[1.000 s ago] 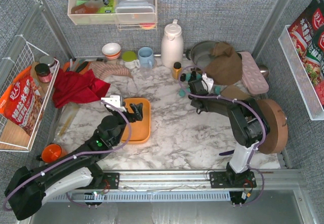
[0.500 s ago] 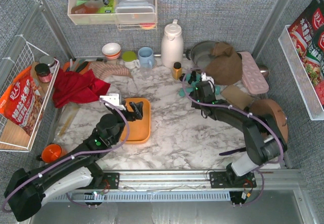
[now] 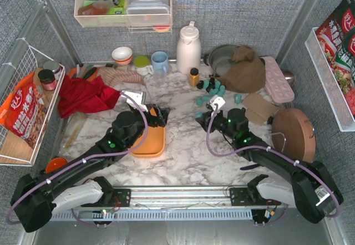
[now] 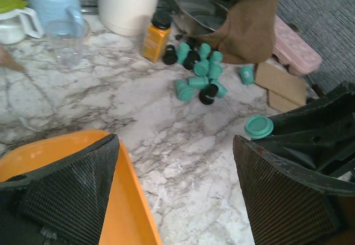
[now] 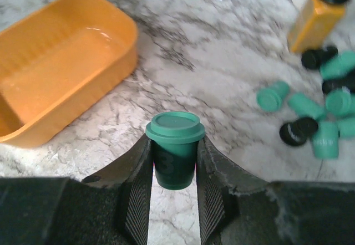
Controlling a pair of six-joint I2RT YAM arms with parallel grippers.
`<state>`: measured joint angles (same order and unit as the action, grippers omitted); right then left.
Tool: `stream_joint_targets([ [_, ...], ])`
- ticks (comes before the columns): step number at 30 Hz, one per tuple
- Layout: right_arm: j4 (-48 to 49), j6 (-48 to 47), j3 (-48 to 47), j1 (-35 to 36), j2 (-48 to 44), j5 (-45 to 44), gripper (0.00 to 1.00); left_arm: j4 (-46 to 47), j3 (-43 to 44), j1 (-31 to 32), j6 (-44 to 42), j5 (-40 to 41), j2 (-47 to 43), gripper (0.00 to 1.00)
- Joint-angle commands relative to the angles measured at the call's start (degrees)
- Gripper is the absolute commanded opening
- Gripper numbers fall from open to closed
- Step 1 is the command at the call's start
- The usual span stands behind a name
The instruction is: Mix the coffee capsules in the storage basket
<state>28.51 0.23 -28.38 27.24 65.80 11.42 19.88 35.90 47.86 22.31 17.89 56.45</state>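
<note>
Carry the teal capsule [image 5: 175,139], pinched upright in the right gripper [image 3: 206,118] right of the storage basket [image 5: 61,73], to the left gripper and release it there. Meet the left gripper [image 4: 175,162], spread wide and empty at the basket's far end

basket [image 3: 153,143] left of capsules [image 3: 213,87], bottle [image 3: 193,77] just beside
</note>
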Motion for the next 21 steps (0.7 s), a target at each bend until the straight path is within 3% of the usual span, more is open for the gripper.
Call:
stream_joint_targets([
  [1,12.2,-11.2,2.64,1.1,-1.79,11.55,0.16,-1.62,2.03,-0.04,1.13,-8.28,1.26,0.91],
  [7,15.45,-19.75,4.66,2.88,-1.35,17.96,0.22,-2.36,3.3,-0.03,2.39,-16.66,2.23,0.89],
  [21,19.13,-28.59,4.61,6.22,-0.01,19.44,0.24,2.18,2.82,-0.04,6.88,-29.52,6.85,0.87],
])
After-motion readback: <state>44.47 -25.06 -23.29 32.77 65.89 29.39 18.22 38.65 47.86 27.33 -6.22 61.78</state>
